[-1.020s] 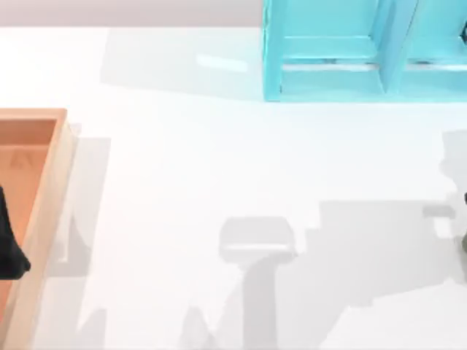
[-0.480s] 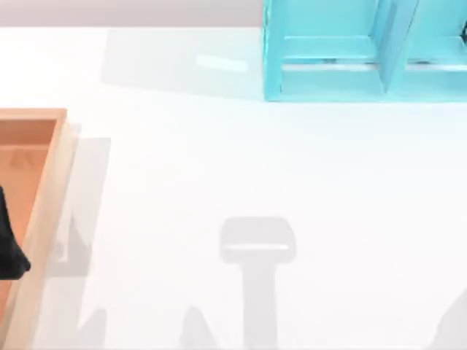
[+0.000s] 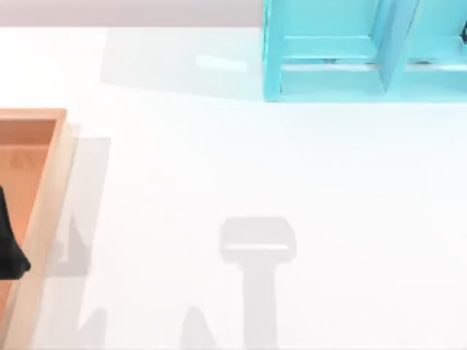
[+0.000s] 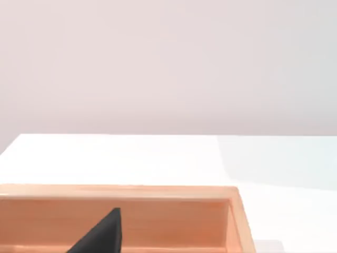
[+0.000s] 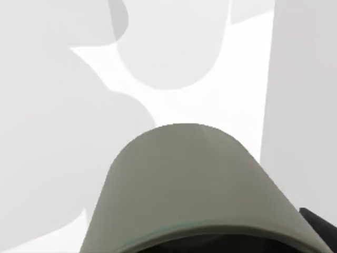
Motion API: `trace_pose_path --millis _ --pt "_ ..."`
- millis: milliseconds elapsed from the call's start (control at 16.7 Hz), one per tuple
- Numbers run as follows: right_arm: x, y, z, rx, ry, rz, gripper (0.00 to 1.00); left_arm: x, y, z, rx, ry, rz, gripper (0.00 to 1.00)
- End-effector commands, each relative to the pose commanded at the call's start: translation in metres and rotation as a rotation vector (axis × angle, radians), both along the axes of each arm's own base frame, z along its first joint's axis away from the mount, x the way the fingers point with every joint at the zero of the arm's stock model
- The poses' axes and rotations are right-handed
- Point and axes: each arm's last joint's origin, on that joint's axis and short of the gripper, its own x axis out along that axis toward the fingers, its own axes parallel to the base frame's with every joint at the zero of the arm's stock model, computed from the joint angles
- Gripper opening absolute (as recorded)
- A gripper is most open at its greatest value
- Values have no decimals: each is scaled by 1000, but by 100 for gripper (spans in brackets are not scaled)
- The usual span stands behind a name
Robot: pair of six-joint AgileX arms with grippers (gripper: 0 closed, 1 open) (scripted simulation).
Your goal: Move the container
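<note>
My right wrist camera has the container (image 5: 202,184) pressed up close, olive-grey wall above the white table (image 5: 221,100); I cannot tell whether that claw grips it. Left gripper (image 3: 9,244) sits parked over the wooden tray (image 3: 51,175) at table left, fingers unreadable. Turquoise shelf (image 3: 328,51) at far edge

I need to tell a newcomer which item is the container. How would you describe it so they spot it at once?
Start from the white table, which carries a turquoise shelf unit at the far side and an orange-brown wooden tray at the left. The container appears close up in the right wrist view, above that white surface. It alone is dull olive-grey and rounded.
</note>
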Motion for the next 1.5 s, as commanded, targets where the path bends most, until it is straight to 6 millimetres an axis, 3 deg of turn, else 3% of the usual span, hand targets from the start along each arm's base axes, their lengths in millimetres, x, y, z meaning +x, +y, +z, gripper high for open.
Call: trace_pose_path --millis 180,540,780,1500 --pt "1 1 -12 2 1 0 0 0 0 0 0 0 0 100" --pt "1 5 -63 1 0 -2 0 0 0 0 0 0 0 100" --pt "1 5 -65 3 2 -2 0 0 0 0 0 0 0 100" --pt "1 5 -65 3 2 -2 90 0 0 0 0 0 0 100"
